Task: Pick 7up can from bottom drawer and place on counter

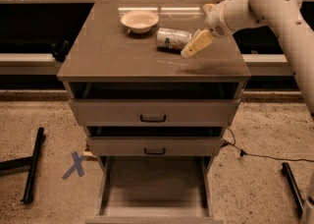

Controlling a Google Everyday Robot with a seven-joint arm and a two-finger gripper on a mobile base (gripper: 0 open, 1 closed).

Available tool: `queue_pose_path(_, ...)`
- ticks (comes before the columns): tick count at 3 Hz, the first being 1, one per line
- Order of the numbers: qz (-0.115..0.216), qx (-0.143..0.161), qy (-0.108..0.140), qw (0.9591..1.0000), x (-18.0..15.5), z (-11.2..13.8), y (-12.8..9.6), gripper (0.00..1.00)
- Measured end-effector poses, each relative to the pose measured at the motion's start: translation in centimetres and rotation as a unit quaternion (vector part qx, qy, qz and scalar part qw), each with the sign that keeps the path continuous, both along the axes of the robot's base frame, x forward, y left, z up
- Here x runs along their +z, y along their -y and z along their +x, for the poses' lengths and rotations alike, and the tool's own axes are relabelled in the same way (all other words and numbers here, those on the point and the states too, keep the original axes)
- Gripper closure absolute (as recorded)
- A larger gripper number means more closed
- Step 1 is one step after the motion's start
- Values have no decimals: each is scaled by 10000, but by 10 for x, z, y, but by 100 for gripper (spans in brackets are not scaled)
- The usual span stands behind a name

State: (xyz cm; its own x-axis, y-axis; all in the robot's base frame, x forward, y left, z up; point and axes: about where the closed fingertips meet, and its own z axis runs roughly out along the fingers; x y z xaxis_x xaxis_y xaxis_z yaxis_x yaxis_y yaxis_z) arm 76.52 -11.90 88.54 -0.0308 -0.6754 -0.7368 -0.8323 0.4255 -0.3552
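The 7up can (171,39) lies on its side on the counter (117,56), just right of the centre. My gripper (190,47) is at the can's right end, low over the counter, open and no longer gripping it. My white arm reaches in from the upper right. The bottom drawer (154,193) is pulled out fully at the foot of the cabinet, and its floor is bare.
A shallow white bowl (140,20) sits on the counter left of the can. The two upper drawers (153,112) stand slightly ajar. On the floor are a black stand (32,166) at left, a blue tape cross (76,164), and a cable (255,155) at right.
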Motion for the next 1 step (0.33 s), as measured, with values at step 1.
queue_pose_path(1,412,-302,265,9983,15,-21,35,0)
